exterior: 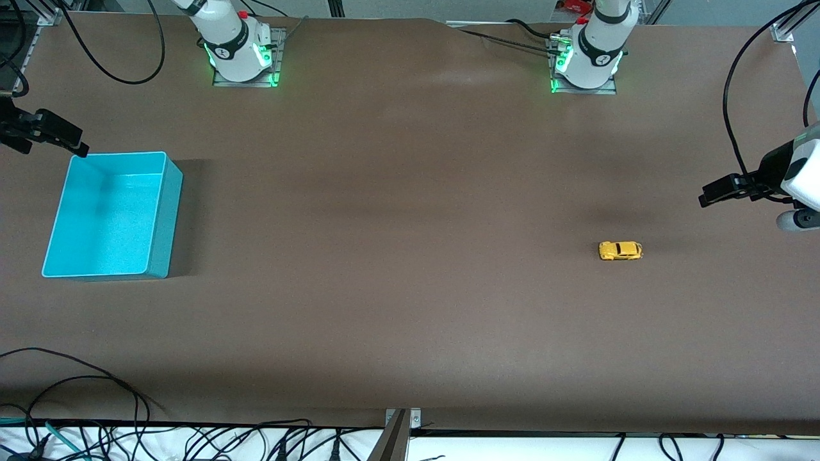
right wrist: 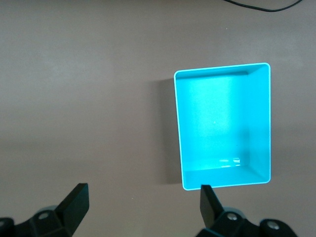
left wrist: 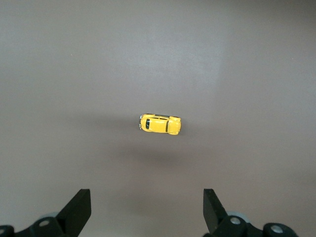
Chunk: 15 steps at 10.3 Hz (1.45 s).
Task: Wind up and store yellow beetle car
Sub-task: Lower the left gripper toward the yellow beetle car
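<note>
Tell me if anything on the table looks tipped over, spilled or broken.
Nothing stands out. The yellow beetle car sits upright on its wheels toward the left arm's end of the table, and the turquoise bin stands upright and empty at the right arm's end.

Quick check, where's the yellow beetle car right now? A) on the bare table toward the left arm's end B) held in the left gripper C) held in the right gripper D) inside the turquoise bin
A: the yellow beetle car sits on the table toward the left arm's end, the turquoise bin holds nothing, and the left gripper and right gripper are both open with nothing in them.
</note>
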Tool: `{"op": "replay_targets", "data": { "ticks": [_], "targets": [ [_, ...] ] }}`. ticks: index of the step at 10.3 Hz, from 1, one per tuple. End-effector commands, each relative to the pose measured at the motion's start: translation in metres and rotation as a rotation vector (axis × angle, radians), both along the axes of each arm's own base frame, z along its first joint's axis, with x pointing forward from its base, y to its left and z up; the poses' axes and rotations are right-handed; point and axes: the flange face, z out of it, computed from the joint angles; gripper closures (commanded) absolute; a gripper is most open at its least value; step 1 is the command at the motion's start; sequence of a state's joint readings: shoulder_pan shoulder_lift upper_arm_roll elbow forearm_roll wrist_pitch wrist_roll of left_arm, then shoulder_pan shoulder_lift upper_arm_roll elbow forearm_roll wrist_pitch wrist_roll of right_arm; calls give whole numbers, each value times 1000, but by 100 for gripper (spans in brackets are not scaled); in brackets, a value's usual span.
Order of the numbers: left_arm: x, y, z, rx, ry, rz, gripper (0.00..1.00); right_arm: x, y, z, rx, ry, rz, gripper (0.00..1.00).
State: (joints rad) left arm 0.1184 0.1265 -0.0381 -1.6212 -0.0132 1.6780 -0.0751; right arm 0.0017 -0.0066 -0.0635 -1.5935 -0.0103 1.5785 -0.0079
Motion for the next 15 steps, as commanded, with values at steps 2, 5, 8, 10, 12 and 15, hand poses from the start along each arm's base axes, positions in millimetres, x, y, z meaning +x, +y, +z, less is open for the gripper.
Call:
{"op": "replay_targets", "data": {
  "ticks": [2, 5, 8, 10, 12, 15],
  "targets": [
    [-5, 2, 6, -10, -20, -15, 0, -3, -1, 6, 0, -2, -6, 0],
    [-6, 2, 8, -10, -22, -14, 0, -3, 0, 6, -2, -1, -3, 0],
    [-6, 0, 8, -7, -20, -17, 0, -3, -1, 6, -2, -1, -5, 0],
    [-6, 0, 8, -7, -19, -13, 0, -3, -1, 6, -2, -2, -5, 0],
    [-6, -4, 8, -7, -18, -13, 0, -3, -1, 6, -2, -1, -5, 0],
    [-6, -1, 8, -5, -18, -13, 0, -3, -1, 6, 0, -1, -6, 0]
  ]
}}
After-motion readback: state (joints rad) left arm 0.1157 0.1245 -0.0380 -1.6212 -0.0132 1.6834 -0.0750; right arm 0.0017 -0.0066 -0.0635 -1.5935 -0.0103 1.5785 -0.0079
